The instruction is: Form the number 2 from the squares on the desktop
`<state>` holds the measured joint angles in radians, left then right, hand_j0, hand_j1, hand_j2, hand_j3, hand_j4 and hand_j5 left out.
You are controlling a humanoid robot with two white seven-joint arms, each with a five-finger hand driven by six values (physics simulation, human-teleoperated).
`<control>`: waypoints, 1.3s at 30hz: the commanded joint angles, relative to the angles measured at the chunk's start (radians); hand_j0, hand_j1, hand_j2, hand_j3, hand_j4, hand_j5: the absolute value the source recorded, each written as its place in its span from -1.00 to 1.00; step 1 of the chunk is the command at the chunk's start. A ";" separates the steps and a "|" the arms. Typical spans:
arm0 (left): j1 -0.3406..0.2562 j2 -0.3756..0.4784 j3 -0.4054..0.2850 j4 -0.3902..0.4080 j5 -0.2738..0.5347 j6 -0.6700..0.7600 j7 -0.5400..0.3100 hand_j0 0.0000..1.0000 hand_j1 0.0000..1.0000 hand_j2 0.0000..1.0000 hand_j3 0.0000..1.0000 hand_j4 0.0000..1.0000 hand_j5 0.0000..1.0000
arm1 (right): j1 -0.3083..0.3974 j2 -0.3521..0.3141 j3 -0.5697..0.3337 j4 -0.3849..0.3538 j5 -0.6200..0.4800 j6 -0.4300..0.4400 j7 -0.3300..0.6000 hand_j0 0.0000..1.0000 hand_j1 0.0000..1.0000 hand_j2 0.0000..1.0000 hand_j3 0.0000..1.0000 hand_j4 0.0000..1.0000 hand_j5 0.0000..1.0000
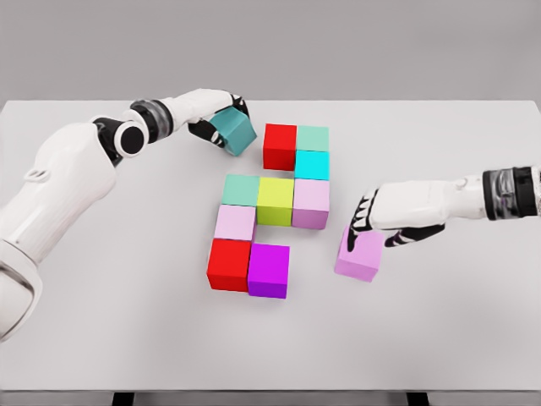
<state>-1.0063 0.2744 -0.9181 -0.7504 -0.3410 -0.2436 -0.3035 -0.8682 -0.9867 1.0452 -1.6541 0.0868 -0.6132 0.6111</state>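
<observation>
On table: left robot hand grips teal cube.

Eleven cubes, one table, two robot hands.

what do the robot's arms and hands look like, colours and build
Both arms are glossy white with smooth rounded shells. The left arm shows a bulky upper segment, a black round joint and a grey-and-black ringed wrist band. The right arm has a similar dark ringed band. The left hand and right hand are white-backed with black finger and palm parts. No cables show.
</observation>
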 commanded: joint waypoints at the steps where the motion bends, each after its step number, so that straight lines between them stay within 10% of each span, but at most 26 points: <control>1: 0.000 -0.011 0.001 0.000 0.002 0.001 0.001 0.03 0.03 0.03 0.03 0.03 0.03 | -0.003 0.002 0.035 -0.001 -0.005 0.002 0.000 0.30 0.30 0.30 0.30 0.30 0.30; 8: -0.002 -0.008 -0.031 -0.003 0.005 0.015 0.000 0.04 0.04 0.04 0.04 0.04 0.04 | -0.049 -0.018 0.033 0.001 -0.005 0.002 0.000 0.49 0.49 0.49 0.49 0.49 0.49; 16: -0.002 -0.004 -0.030 -0.001 0.005 0.046 0.017 0.97 0.97 0.97 0.97 0.97 0.97 | -0.048 -0.024 0.036 0.002 -0.005 0.002 0.000 0.97 0.97 0.97 0.97 0.97 0.97; 26: -0.021 0.060 -0.027 -0.014 0.068 0.053 0.017 1.00 1.00 1.00 1.00 1.00 1.00 | -0.051 -0.021 0.030 0.048 0.019 0.002 0.000 0.92 0.92 0.92 0.92 0.92 0.92; 29: -0.034 0.089 -0.031 -0.003 0.071 0.098 0.012 1.00 1.00 1.00 1.00 1.00 1.00 | -0.051 0.000 0.052 0.053 0.027 0.002 0.000 0.92 0.92 0.92 0.92 0.92 0.92; 39: -0.054 -0.001 -0.016 0.263 0.023 0.096 0.049 0.04 0.04 0.04 0.04 0.04 0.04 | -0.043 0.031 0.067 0.060 0.057 0.002 0.000 0.92 0.92 0.92 0.92 0.92 0.92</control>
<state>-1.0600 0.3050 -0.9385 -0.5293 -0.3133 -0.1503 -0.2617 -0.9112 -0.9686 1.1056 -1.5947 0.1386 -0.6133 0.6112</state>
